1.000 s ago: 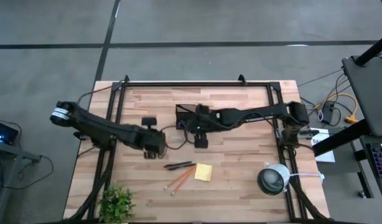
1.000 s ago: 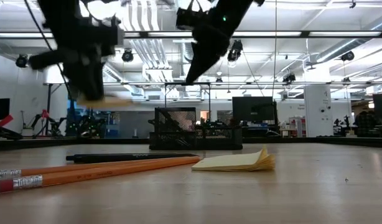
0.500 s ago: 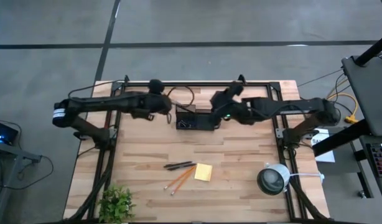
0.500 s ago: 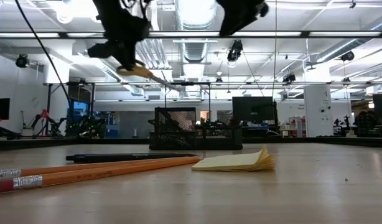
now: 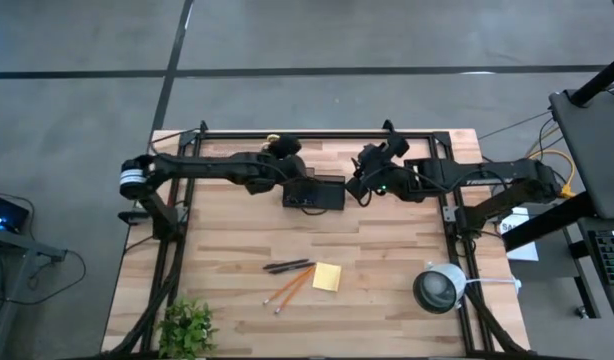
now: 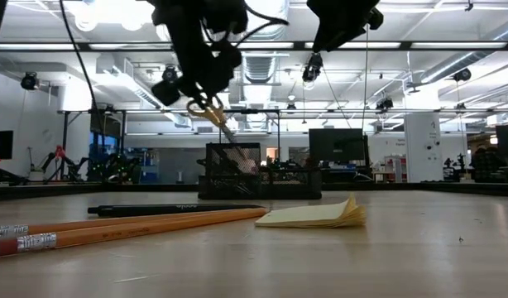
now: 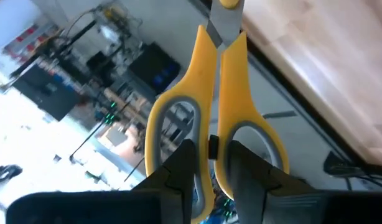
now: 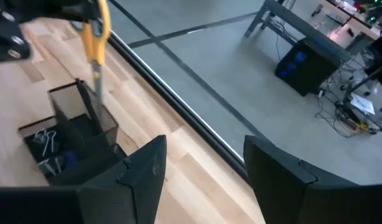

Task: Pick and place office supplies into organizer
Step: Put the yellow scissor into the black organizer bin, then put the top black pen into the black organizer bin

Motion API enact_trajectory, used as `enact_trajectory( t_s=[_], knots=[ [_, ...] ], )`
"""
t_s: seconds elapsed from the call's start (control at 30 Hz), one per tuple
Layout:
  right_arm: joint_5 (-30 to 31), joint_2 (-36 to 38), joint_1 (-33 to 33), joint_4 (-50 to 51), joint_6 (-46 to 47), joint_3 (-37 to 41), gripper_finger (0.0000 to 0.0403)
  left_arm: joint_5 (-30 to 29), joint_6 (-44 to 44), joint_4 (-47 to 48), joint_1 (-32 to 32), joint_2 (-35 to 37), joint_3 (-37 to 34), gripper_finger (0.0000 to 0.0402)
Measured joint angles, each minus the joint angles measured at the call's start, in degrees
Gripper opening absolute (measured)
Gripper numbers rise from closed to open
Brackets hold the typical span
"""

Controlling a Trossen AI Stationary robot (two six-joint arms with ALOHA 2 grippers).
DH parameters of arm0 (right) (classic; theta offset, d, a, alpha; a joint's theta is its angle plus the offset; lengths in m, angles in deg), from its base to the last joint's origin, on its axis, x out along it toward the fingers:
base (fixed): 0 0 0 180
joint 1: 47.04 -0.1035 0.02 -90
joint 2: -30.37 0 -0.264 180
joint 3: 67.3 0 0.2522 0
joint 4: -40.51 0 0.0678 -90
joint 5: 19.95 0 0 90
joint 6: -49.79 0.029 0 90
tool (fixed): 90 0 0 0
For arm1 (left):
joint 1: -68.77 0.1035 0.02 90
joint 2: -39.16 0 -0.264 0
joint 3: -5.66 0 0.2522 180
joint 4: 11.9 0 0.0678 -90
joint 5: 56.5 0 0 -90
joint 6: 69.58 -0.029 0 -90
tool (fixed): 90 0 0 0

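Here, yellow-handled scissors (image 7: pixel 219 118) clamped in the left gripper (image 5: pixel 283 152), blades dipped into the organizer (image 5: pixel 313 192), right gripper (image 5: pixel 365 168) held open beside it.

Stood on a grey concrete floor (image 5: pixel 387 35) crossed by dark seams. Lit by bright ceiling lamps (image 6: pixel 105 12) among exposed white ducts (image 6: pixel 262 66) and beams. Beyond the wooden bench (image 5: pixel 387 250), held dark monitors (image 6: pixel 337 145), shelving, and a white pillar (image 6: pixel 421 145). At the far right, a dark desk (image 5: pixel 592 130) with trailing cables (image 5: pixel 537 165), possibly a keyboard.
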Motion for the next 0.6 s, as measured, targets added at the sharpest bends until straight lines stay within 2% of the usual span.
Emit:
enact_trajectory(
  t_s=[0.07, 0.2, 0.33, 0.5, 0.6],
  knots=[
    [0.0, -0.2, 0.0, -1.1, -0.8, 0.2, 0.0201, -1.8, -0.1, -0.9, 0.0, -1.7, 0.2, 0.0067],
    [0.0, -0.3, 0.0, -1.4, -1.0, 0.3, 0.0201, -2.1, 1.0, -0.5, -0.2, -4.3, 0.1, 0.0112],
    [0.0, -0.3, 0.0, -1.1, -1.3, 0.3, 0.0201, -2.6, 6.0, -0.5, -1.3, -4.9, 0.0, 0.0130],
    [-0.5, -0.3, 0.0, -1.0, -2.0, 0.3, 0.0201, -4.4, 10.9, 0.4, -3.1, -1.8, -0.6, 0.0134],
    [-3.5, -0.3, 0.0, -0.7, -2.5, 0.4, 0.0201, -5.1, 16.0, 4.0, -5.0, 1.8, -0.6, 0.0135]
  ],
)
